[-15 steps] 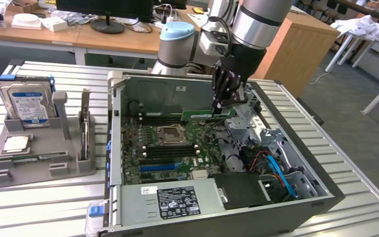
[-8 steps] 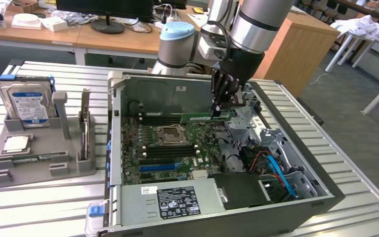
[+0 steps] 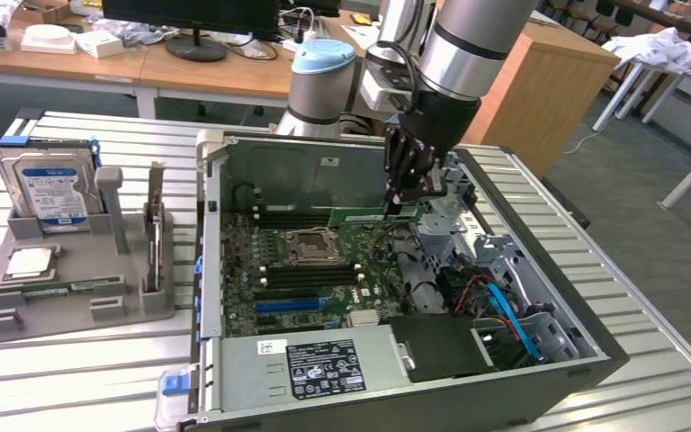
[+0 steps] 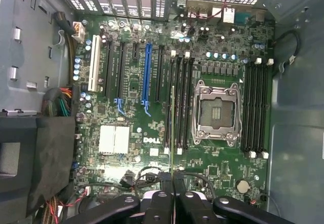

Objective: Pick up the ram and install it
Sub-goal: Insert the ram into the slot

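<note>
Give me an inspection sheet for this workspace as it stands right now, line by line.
surface: slatted metal table carrying an open computer case and a grey parts holder.
job's things: ram held on edge over the motherboard, lined up with the memory slots beside the processor socket; cannot tell whether it is seated.
clutter: hard drive standing in the holder; processor chip lying on it.
grippers: gripper shut on the ram.
cables: blue cable and bundled coloured wires inside the case.
surroundings: desk with a monitor; wooden cabinet.
</note>
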{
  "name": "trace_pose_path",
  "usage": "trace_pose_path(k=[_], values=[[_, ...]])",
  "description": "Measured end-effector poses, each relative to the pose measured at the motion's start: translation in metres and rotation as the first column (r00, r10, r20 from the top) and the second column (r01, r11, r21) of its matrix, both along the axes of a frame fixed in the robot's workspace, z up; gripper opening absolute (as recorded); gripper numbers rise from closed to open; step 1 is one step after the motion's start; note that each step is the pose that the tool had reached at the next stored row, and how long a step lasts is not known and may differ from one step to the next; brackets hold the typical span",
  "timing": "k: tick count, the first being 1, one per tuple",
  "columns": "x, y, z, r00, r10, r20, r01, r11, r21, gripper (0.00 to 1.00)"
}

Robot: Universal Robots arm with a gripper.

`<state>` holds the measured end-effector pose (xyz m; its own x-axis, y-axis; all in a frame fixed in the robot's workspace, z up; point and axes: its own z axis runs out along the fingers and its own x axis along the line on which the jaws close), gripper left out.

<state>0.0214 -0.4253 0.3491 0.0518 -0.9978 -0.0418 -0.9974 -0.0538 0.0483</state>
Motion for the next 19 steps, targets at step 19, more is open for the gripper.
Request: trace_pose_path(k=[19], values=[[0.0000, 0.0000, -0.0072, 1.0000, 0.000, 0.0000, 0.000, 1.0000, 0.0001, 0.12]])
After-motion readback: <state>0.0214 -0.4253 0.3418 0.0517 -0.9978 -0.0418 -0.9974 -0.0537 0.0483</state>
